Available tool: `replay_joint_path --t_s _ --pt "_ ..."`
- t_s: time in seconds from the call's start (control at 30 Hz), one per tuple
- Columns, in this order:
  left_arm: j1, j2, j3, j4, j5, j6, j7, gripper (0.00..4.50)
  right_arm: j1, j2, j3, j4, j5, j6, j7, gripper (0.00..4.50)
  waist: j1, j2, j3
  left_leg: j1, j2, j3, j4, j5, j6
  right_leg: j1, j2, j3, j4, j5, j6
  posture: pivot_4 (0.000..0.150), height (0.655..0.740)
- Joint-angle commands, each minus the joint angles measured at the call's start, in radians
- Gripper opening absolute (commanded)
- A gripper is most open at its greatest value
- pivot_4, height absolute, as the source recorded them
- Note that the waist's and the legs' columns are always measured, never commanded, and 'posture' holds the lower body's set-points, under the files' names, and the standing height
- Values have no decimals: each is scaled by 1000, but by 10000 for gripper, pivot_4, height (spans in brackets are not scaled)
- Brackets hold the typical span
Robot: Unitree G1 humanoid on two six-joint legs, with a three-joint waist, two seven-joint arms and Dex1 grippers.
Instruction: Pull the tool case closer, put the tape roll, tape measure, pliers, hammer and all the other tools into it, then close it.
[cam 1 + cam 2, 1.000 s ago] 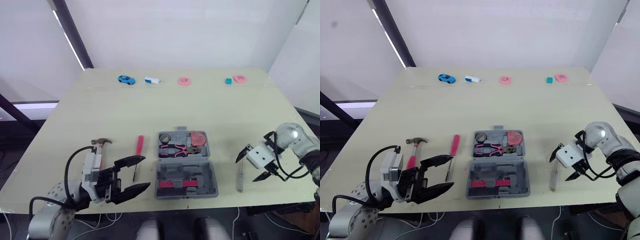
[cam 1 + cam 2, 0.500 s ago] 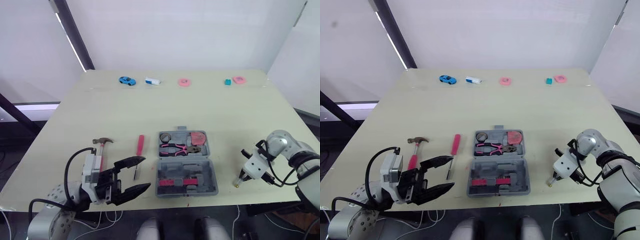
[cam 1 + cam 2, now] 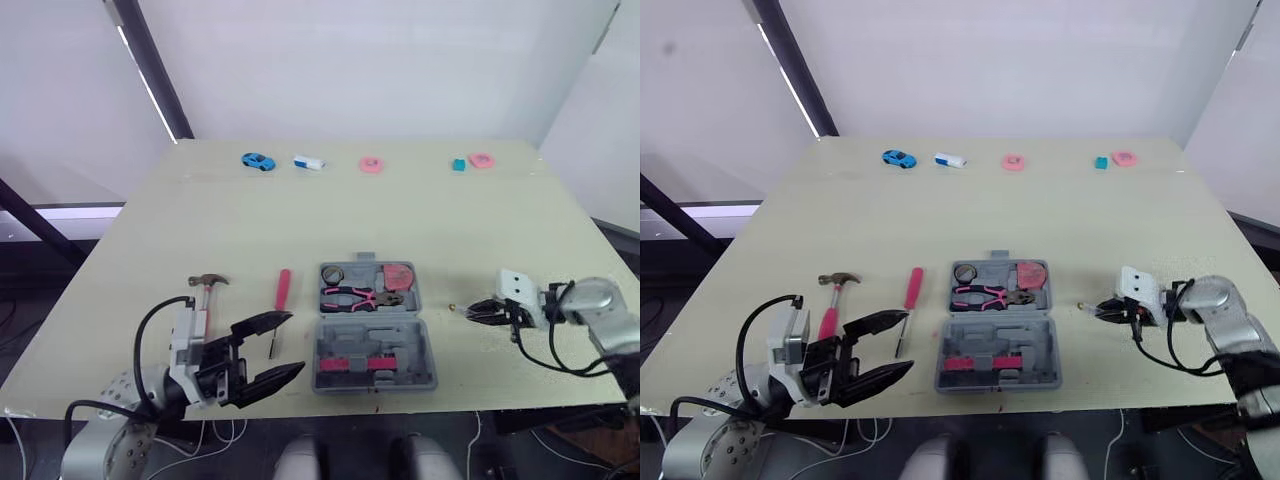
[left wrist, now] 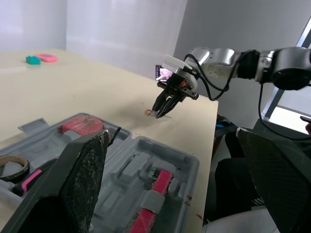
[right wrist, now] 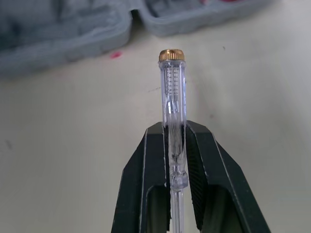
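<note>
Picked off the tabletop [image 3: 300, 220] since earlier, the clear screwdriver [image 5: 171, 92] sits clamped in the right tool [image 3: 1106, 312] (brass cap toward the tool case [image 3: 400, 375]); left tool [image 3: 292, 342] gapes apart, near-left.

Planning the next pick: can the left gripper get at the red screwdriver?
Probably yes: the left gripper is open and empty, and the red screwdriver lies uncovered on the table near its fingertips, apart from the tool case.
</note>
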Motion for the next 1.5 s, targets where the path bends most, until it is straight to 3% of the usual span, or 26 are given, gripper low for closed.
replay_joint_path --t_s 0.03,0.27,0.33,0.47,0.67,0.73,0.77,0.87,0.9,0.93,1.1,1.23,1.33,1.4,1.5 --pt "-16 5 6 -27 -14 3 12 45000 85 30 -125 -323 90 397 -196 187 -4 0 0 0 0 0 0 0 0 0 0 0 0 0 0 1500 7400" --pt "-22 17 15 -29 -22 16 16 45000 202 154 -212 -664 132 961 -504 187 0 -1 0 -2 0 -1 0 0 0 -1 0 0 0 0 0 1500 7400" --pt "-21 15 14 -29 -21 16 21 45000 201 259 -251 -703 128 1089 -611 187 -1 -1 -1 -3 0 -1 0 0 0 -2 0 0 -1 0 0 1500 7400" --pt "-20 17 9 -37 -29 23 19 45000 177 377 -246 -707 86 1189 -756 187 -6 -1 -1 -4 0 -1 0 0 0 -4 0 0 0 0 0 1500 7400" --pt "-24 44 12 -40 -36 27 -27 45000 162 511 -262 -618 58 1134 -870 187 -8 -4 -3 -4 0 -2 -1 0 0 -4 1 0 0 0 1 1500 7400" --pt "-25 54 15 -40 -39 30 -34 45000 184 509 -249 -606 59 1092 -866 9979 -8 -7 -4 -4 0 -2 -1 0 0 -4 1 0 -1 0 1 1500 7400" --pt "-24 57 17 -42 -42 33 -35 45000 200 502 -236 -610 62 1059 -854 12216 -8 -8 -5 -4 0 -1 -1 0 0 -4 1 0 -1 0 1 1500 7400" --pt "-19 62 17 -44 -43 36 -36 45000 246 474 -194 -629 60 966 -828 28425 -7 -9 -6 -3 0 -1 -1 0 0 -3 1 0 -1 -1 1 1500 7400" --pt "-17 64 18 -45 -43 36 -37 45000 268 473 -191 -636 52 923 -835 30242 -7 -10 -6 -3 0 -1 -1 0 0 -3 1 0 -1 -2 3 1500 7400" --pt "-15 64 18 -46 -44 37 -36 45000 314 463 -186 -645 33 840 -839 36100 -5 -10 -6 -3 0 -1 -1 0 0 -3 1 0 -1 -2 4 1500 7400" --pt "-17 64 18 -47 -42 37 -33 45000 459 463 -179 -648 5 570 -834 36100 -3 -10 -6 -4 0 -1 -1 0 0 -3 0 0 -2 -3 4 1500 7400" --pt "-26 66 19 -42 -45 40 -35 45000 505 496 -193 -639 13 489 -847 36100 -7 -10 -6 -4 0 -2 -1 0 0 -3 1 0 -2 -3 4 1500 7400" --pt "-39 71 20 -38 -50 45 -40 45000 519 505 -207 -618 15 446 -856 28829 -6 -10 -6 -4 0 -5 -1 0 0 -4 1 0 -2 -3 5 1500 7400" --pt "-46 74 18 -38 -50 45 -49 45000 520 507 -208 -604 19 422 -850 20706 -6 -10 -6 -4 0 -6 -1 0 0 -4 1 0 -2 -3 5 1500 7400" --pt "-52 77 16 -38 -49 46 -56 45000 521 506 -197 -584 16 397 -842 4597 -6 -10 -6 -4 0 -6 -2 0 0 -4 1 0 -2 -3 5 1500 7400"
